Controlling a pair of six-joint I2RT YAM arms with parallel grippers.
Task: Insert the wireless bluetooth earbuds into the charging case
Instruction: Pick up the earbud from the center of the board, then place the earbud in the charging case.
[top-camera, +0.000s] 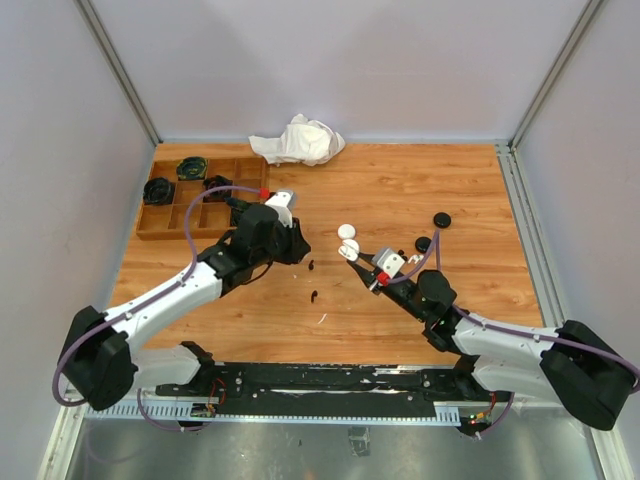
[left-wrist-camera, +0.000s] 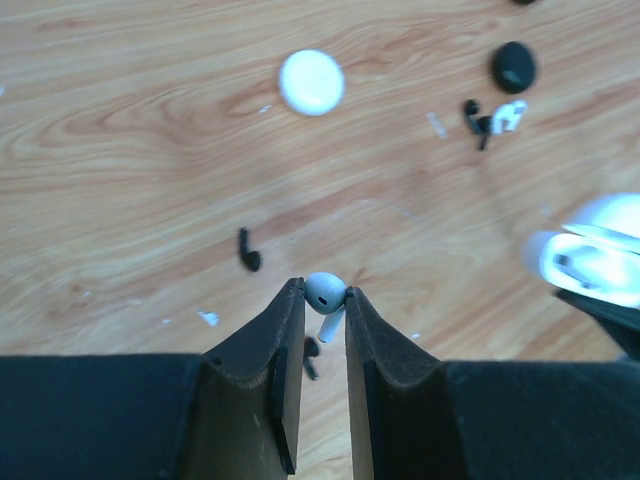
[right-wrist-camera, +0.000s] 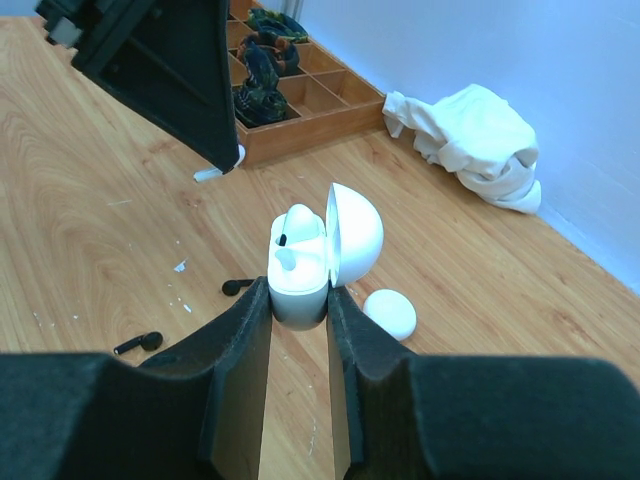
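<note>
Nearest to me, my left tool (left-wrist-camera: 325, 300) is almost shut and pinches a white earbud (left-wrist-camera: 323, 288) by its round head, with the stem hanging down. My right tool (right-wrist-camera: 299, 292) is closed on the open charging case (right-wrist-camera: 298, 262), its lid (right-wrist-camera: 356, 235) standing at three o'clock. I judge the bud very light, hard and slippery, so the head is the good place to hold it. Farther off, a black earbud (left-wrist-camera: 247, 254) lies on the tabletop (left-wrist-camera: 120, 180) at ten o'clock from the held one. A closed white case (left-wrist-camera: 311, 82) lies far at twelve o'clock.
</note>
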